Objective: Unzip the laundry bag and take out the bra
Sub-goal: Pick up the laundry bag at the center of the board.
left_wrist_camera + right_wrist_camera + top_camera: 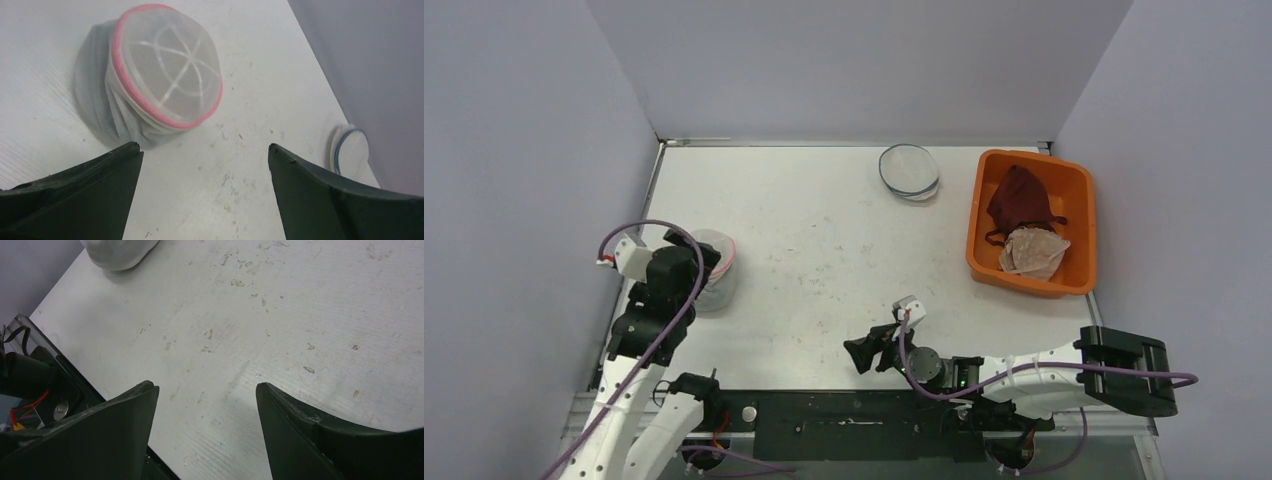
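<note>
A white mesh laundry bag with a pink rim (165, 65) sits lid up at the table's left (716, 270); through the mesh I see only its white ribs. My left gripper (202, 150) hovers just short of it, open and empty, and in the top view (696, 262) it sits against the bag's left side. My right gripper (862, 356) is low over the near middle of the table, pointing left, open with bare table between its fingers (205, 390). The bag's edge (120, 250) shows far ahead of it. A dark red bra (1019, 198) and a beige bra (1034, 252) lie in the orange bin (1079, 235).
A second round mesh bag with a blue rim (909, 172) lies flat at the back centre, also visible as the blue-rimmed bag (350, 152) in the left wrist view. The orange bin stands at the right edge. Grey walls close the table on three sides.
</note>
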Motion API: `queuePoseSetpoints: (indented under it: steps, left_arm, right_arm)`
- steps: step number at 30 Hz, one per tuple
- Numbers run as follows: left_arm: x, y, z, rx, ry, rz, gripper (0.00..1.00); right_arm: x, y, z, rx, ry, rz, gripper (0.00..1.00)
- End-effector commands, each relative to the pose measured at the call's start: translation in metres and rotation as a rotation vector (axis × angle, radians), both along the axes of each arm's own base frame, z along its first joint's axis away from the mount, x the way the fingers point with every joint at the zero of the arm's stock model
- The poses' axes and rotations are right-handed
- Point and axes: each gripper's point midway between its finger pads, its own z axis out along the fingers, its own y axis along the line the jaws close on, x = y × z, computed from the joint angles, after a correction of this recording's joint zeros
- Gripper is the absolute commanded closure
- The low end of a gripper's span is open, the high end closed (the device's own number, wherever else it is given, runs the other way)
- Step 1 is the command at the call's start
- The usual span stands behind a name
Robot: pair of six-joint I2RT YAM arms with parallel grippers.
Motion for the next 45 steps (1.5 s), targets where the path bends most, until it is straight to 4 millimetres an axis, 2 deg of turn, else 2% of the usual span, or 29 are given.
queuePoseSetpoints:
  steps: [1, 2, 6, 8, 10, 12, 17, 20, 26, 34, 37, 40, 42, 45]
  left_arm:
    - [0.013, 0.008, 0.011, -0.121, -0.009, -0.062, 0.04]
    - [0.014, 0.019, 0.000, -0.158, 0.008, -0.029, 0.04]
    - [0.028, 0.018, -0.045, -0.307, 0.117, -0.011, 0.03]
    - [0.030, 0.023, -0.058, -0.387, 0.104, 0.006, 0.00]
    - [0.031, 0.027, -0.065, -0.396, 0.094, 0.024, 0.00]
    - [0.038, 0.027, -0.068, -0.427, 0.035, 0.025, 0.07]
    - [0.043, 0.029, -0.090, -0.496, 0.004, 0.042, 0.27]
    - [0.042, 0.032, -0.087, -0.473, 0.000, 0.044, 0.29]
    - [0.034, 0.035, -0.074, -0.428, 0.018, 0.061, 0.20]
    - [0.031, 0.039, -0.057, -0.373, -0.005, 0.080, 0.20]
    - [0.037, 0.044, -0.062, -0.370, -0.014, 0.097, 0.26]
    - [0.042, 0.048, -0.075, -0.385, -0.013, 0.118, 0.34]
    - [0.047, 0.050, -0.077, -0.386, -0.023, 0.115, 0.44]
    - [0.055, 0.051, -0.075, -0.382, -0.026, 0.096, 0.51]
  right_arm:
    - [0.009, -0.005, 0.026, 0.069, -0.030, -0.097, 0.27]
    - [0.009, -0.009, 0.026, 0.072, -0.029, -0.110, 0.27]
    - [0.009, -0.021, 0.030, 0.104, -0.030, -0.132, 0.27]
    - [0.008, -0.026, 0.032, 0.101, -0.028, -0.137, 0.27]
    - [0.008, -0.032, 0.031, 0.096, -0.028, -0.152, 0.27]
    - [0.008, -0.038, 0.031, 0.102, -0.028, -0.161, 0.27]
    - [0.007, -0.041, 0.036, 0.119, -0.029, -0.163, 0.28]
    - [0.007, -0.042, 0.036, 0.119, -0.028, -0.162, 0.28]
    - [0.007, -0.040, 0.034, 0.102, -0.033, -0.157, 0.28]
    - [0.006, -0.031, 0.034, 0.054, -0.045, -0.133, 0.27]
    - [0.007, -0.029, 0.036, 0.050, -0.050, -0.135, 0.27]
    - [0.006, -0.029, 0.039, 0.050, -0.048, -0.133, 0.27]
    - [0.006, -0.030, 0.040, 0.053, -0.045, -0.132, 0.27]
    - [0.006, -0.033, 0.041, 0.058, -0.046, -0.136, 0.27]
